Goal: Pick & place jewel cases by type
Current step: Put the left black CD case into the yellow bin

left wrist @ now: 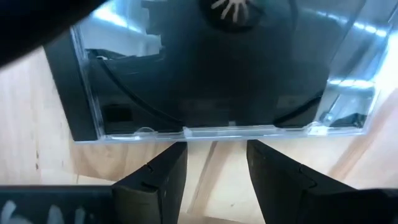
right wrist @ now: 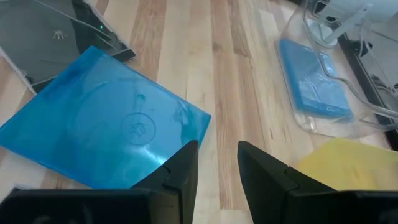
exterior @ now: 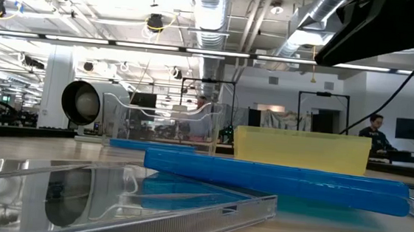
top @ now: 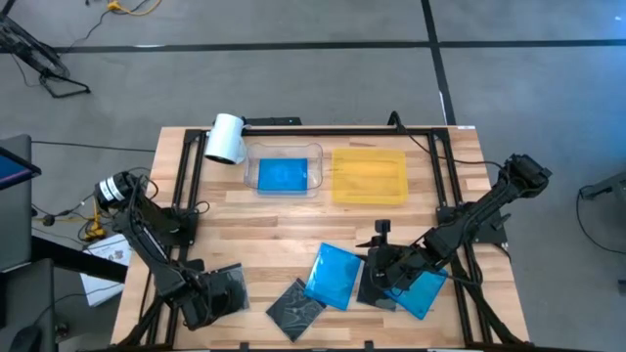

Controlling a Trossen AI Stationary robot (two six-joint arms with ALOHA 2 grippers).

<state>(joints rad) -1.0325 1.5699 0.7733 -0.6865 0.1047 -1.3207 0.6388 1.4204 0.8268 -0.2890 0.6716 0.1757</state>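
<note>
We see the left gripper [left wrist: 211, 171] spread just short of a grey-clear jewel case [left wrist: 217, 68]; the right gripper [right wrist: 217, 165], also spread, hangs beside a blue jewel case [right wrist: 99, 124].

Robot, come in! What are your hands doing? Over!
Left gripper open before grey-clear case. Right gripper open by blue case. One blue case trayed.

the whole slatted wooden table [top: 293, 210] is seen from overhead; a translucent blue square case [top: 334, 276] [right wrist: 102, 127] is shared with the close right wrist view.
</note>
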